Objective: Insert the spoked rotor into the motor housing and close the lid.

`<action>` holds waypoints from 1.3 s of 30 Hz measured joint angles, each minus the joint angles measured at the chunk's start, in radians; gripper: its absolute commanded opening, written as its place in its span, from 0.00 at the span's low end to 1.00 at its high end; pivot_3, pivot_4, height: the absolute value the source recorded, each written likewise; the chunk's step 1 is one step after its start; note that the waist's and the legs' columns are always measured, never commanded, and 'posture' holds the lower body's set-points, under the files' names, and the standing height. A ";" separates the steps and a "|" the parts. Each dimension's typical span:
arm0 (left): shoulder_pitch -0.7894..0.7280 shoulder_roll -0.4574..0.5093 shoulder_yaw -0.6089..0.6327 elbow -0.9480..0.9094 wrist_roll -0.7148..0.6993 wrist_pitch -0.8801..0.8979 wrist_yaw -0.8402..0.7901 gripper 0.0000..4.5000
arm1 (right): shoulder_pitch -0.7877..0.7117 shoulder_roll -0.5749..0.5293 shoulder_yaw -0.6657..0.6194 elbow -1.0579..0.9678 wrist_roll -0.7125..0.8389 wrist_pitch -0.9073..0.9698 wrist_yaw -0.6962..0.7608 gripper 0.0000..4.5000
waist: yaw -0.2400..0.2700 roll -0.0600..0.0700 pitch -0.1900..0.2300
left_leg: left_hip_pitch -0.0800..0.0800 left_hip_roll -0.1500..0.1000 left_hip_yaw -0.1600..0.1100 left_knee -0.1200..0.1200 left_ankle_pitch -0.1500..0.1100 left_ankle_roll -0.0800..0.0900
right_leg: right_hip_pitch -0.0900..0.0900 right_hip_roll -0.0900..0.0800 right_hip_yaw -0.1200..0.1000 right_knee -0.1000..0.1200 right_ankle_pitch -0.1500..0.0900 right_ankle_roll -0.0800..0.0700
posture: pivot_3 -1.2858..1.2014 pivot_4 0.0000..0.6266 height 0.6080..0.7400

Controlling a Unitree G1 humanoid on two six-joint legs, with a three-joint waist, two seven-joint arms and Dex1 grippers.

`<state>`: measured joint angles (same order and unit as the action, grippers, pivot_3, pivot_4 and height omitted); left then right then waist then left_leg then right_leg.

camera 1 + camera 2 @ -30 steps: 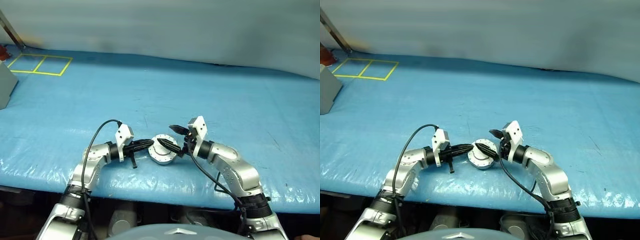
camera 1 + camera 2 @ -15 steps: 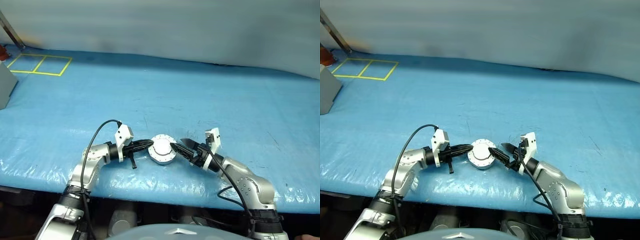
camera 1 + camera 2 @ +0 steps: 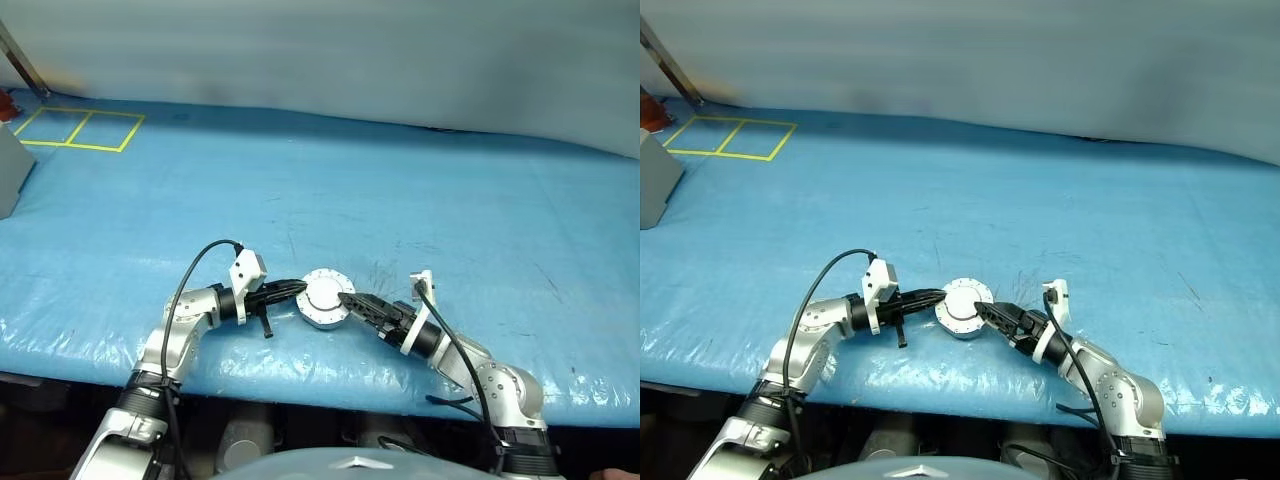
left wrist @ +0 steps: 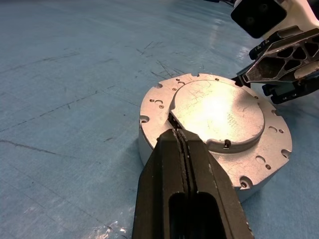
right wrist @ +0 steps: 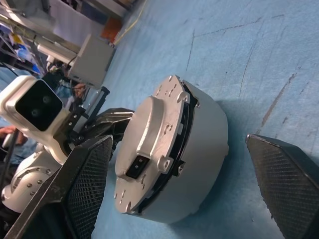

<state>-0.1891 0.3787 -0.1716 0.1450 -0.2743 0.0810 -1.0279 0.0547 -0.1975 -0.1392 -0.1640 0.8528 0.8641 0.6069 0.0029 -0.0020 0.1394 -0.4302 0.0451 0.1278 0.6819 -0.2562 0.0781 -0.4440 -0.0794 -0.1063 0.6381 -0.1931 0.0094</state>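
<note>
Motor housing (image 4: pixel 212 130) squat round silver-grey, lid (image 4: pixel 219 112) on top, small dark gap at edge. No readable writing. Left fingers (image 4: pixel 187 184) clenched empty; right fingers (image 5: pixel 87 186) spread wide, released.

The lid (image 4: pixel 219 112) is showing brushed, scratched grey metal; the tabletop (image 3: pixel 400 190) is wearing a wrinkly, glossy blue plastic sheet; fingers (image 5: pixel 84 184) are looking matt black, mesh-textured.

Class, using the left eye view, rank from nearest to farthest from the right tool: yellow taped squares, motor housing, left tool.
1. Motor housing, at its tips.
2. Left tool, across the housing.
3. Yellow taped squares, far back left.
</note>
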 measured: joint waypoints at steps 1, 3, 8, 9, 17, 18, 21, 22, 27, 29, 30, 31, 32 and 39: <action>0.000 0.000 0.000 0.000 0.000 -0.002 0.000 0.00 | 0.002 0.006 -0.008 0.005 0.018 0.013 0.000 0.99 | 0.000 0.000 0.000 | 0.000 0.000 0.000 0.000 0.000 0.000 | 0.000 0.000 0.000 0.000 0.000 0.000 | 0.52 0.24 1.00; 0.001 0.000 -0.001 0.000 0.001 -0.003 0.000 0.00 | 0.003 0.010 -0.008 0.009 0.027 0.019 0.000 0.99 | 0.000 0.000 0.000 | 0.000 0.000 0.000 0.000 0.000 0.000 | 0.000 0.000 0.000 0.000 0.000 0.000 | 0.52 0.24 1.00; 0.003 0.000 -0.004 0.000 0.001 -0.004 0.001 0.00 | 0.008 0.014 -0.004 0.032 0.037 0.036 -0.003 0.65 | -0.001 0.000 0.000 | 0.000 0.000 0.000 0.000 0.000 0.000 | 0.000 0.000 0.000 0.000 0.000 0.000 | 0.52 0.24 1.00; 0.003 0.000 -0.005 0.000 0.001 -0.005 0.001 0.00 | 0.009 0.014 -0.002 0.035 0.038 0.038 -0.002 0.65 | -0.001 0.000 0.000 | 0.000 0.000 0.000 0.000 0.000 0.000 | 0.000 0.000 0.000 0.000 0.000 0.000 | 0.52 0.24 1.00; 0.011 0.013 -0.001 -0.002 0.003 -0.009 0.001 0.00 | 0.009 0.026 -0.007 0.048 0.062 0.037 0.008 0.36 | -0.001 0.000 0.000 | 0.001 0.000 0.000 0.000 -0.001 -0.001 | 0.001 0.000 0.000 0.000 0.000 0.000 | 0.52 0.24 1.00; 0.010 0.013 -0.001 -0.004 0.003 -0.009 0.001 0.00 | 0.007 0.026 -0.008 0.048 0.063 0.037 0.007 0.36 | 0.000 0.000 0.000 | 0.001 0.000 0.000 0.000 -0.001 -0.002 | 0.001 0.000 0.000 0.000 0.000 0.000 | 0.52 0.24 1.00; 0.010 0.012 -0.002 -0.004 0.003 -0.008 0.003 0.00 | 0.005 0.031 -0.017 0.057 0.073 0.037 0.005 0.36 | 0.000 0.000 0.000 | 0.001 0.000 0.000 0.000 -0.001 -0.002 | 0.001 -0.001 0.000 0.000 0.001 0.001 | 0.52 0.24 1.00; 0.010 0.012 -0.002 -0.004 0.003 -0.008 0.003 0.00 | 0.005 0.031 -0.017 0.059 0.075 0.037 0.005 0.32 | 0.000 0.000 0.000 | 0.001 0.000 0.000 0.000 -0.001 -0.002 | 0.001 -0.001 0.000 0.000 0.001 0.001 | 0.52 0.24 1.00; 0.014 0.008 0.002 -0.005 0.001 -0.008 0.009 0.00 | 0.002 0.030 -0.017 0.062 0.077 0.039 0.004 0.28 | 0.000 0.000 -0.001 | 0.001 0.000 0.000 0.000 -0.001 -0.002 | 0.001 -0.001 0.000 -0.001 0.001 0.001 | 0.52 0.24 1.00; 0.023 -0.018 0.019 -0.005 -0.014 -0.005 0.034 0.00 | 0.001 0.039 -0.027 0.064 0.086 0.040 -0.002 0.28 | 0.000 0.000 0.000 | 0.001 0.000 0.000 0.000 -0.001 -0.002 | 0.001 -0.001 0.001 -0.001 0.001 0.002 | 0.52 0.24 1.00; 0.027 -0.037 0.030 -0.005 -0.025 0.002 0.050 0.00 | -0.001 0.047 -0.032 0.066 0.096 0.041 -0.009 0.28 | -0.001 0.000 0.000 | 0.001 0.000 0.000 0.000 -0.001 -0.002 | 0.001 -0.001 0.001 -0.001 0.001 0.002 | 0.52 0.24 1.00; 0.030 -0.056 0.044 -0.005 -0.045 0.016 0.068 0.00 | -0.002 0.057 -0.039 0.069 0.108 0.042 -0.019 0.28 | -0.001 0.000 0.000 | 0.001 0.000 -0.001 0.000 -0.001 -0.002 | 0.001 -0.001 0.001 -0.001 0.001 0.002 | 0.52 0.24 1.00; 0.033 -0.069 0.055 -0.005 -0.062 0.034 0.083 0.00 | -0.004 0.067 -0.046 0.073 0.120 0.043 -0.031 0.28 | -0.002 0.000 0.000 | 0.000 0.000 -0.001 0.000 -0.001 -0.002 | 0.001 -0.001 0.001 -0.001 0.001 0.002 | 0.52 0.24 1.00; 0.096 -0.099 0.169 -0.035 -0.220 0.217 0.142 0.00 | -0.045 0.127 -0.124 0.103 0.188 0.030 -0.134 0.28 | -0.013 0.002 0.004 | -0.002 0.000 0.000 0.000 -0.001 -0.001 | 0.000 0.000 0.000 -0.002 0.002 0.003 | 0.52 0.24 1.00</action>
<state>-0.0934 0.2799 -0.0025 0.1104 -0.4946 0.2978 -0.8856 0.0100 -0.0707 -0.2628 -0.0609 1.0406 0.8940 0.4733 -0.0097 0.0002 0.1430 -0.4320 0.0451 0.1273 0.6820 -0.2571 0.0770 -0.4442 -0.0797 -0.1059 0.6364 -0.1916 0.0119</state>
